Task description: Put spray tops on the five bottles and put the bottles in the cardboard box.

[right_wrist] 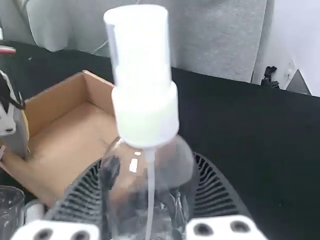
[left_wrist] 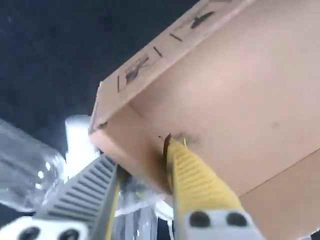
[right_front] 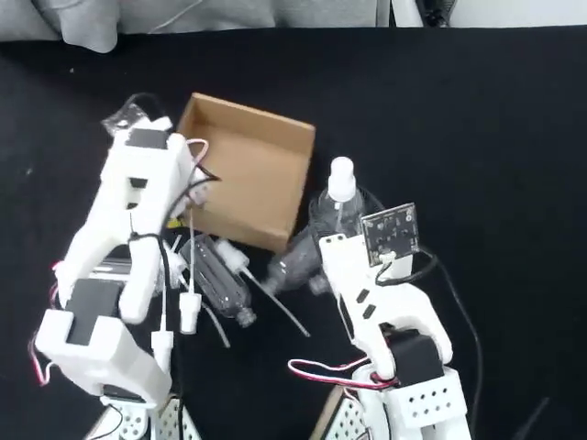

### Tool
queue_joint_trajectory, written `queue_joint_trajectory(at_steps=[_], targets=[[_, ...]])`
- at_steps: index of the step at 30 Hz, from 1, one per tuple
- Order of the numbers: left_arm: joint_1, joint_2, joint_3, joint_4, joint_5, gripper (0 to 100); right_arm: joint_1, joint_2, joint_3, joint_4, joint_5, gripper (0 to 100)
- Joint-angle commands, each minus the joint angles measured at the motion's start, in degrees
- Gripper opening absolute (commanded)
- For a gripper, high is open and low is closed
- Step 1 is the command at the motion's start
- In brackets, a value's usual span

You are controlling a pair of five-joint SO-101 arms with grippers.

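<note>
The open cardboard box [right_front: 252,170] sits at mid table, nothing visible inside. My left gripper [right_front: 190,197] is shut on its front wall: in the left wrist view the left gripper [left_wrist: 142,180] has its yellow finger [left_wrist: 192,180] inside and its grey finger [left_wrist: 85,192] outside. My right gripper [right_front: 332,231] is shut on a clear bottle [right_front: 332,209] with a white spray top [right_front: 341,176], upright just right of the box. The right wrist view shows that bottle [right_wrist: 150,167] and top [right_wrist: 142,75] between the curved fingers. Two uncapped bottles [right_front: 218,275] [right_front: 292,264] lie in front of the box.
Two loose spray tops [right_front: 189,313] [right_front: 162,346] with long tubes lie by the left arm's base. A camera board sits on the left arm. A grey cloth [right_front: 92,18] runs along the table's far edge. The black table [right_front: 495,137] is bare at the right.
</note>
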Motion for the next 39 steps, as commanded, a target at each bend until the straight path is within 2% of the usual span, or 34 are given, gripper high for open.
queue_joint_trajectory(at_steps=[1, 6, 10, 13, 15, 25, 34, 39], targets=[[5.2, -7.5, 1.7, 0.4, 0.3, 12, 1.4, -1.5, -6.1, -2.0, -0.4, 4.9], [6.5, -10.0, 2.5, 0.5, 0.7, 14, 1.4, -1.5, -6.1, -2.0, -0.4, 4.9], [5.9, -10.5, 2.9, 2.5, 1.7, 33, 1.2, -1.5, -6.1, -2.0, -0.4, 4.9], [5.8, -10.6, 2.5, 5.4, 5.9, 50, 1.2, -1.5, -6.1, -2.0, -0.4, 4.9], [5.6, -10.7, 2.3, 6.1, 7.1, 54, 1.1, -1.5, -6.1, -2.0, -0.4, 4.9], [-1.5, -10.7, -1.5, 6.1, 6.4, 40, 1.1, -1.5, -6.1, -2.0, -0.4, 4.9], [-9.5, -10.5, -2.2, 5.9, -7.3, 39, 1.1, -1.5, -6.1, -2.0, -0.4, 4.9], [-10.9, -10.0, -0.9, 2.8, -17.1, 39, 1.1, -1.5, -6.0, -2.0, -0.4, 4.9]])
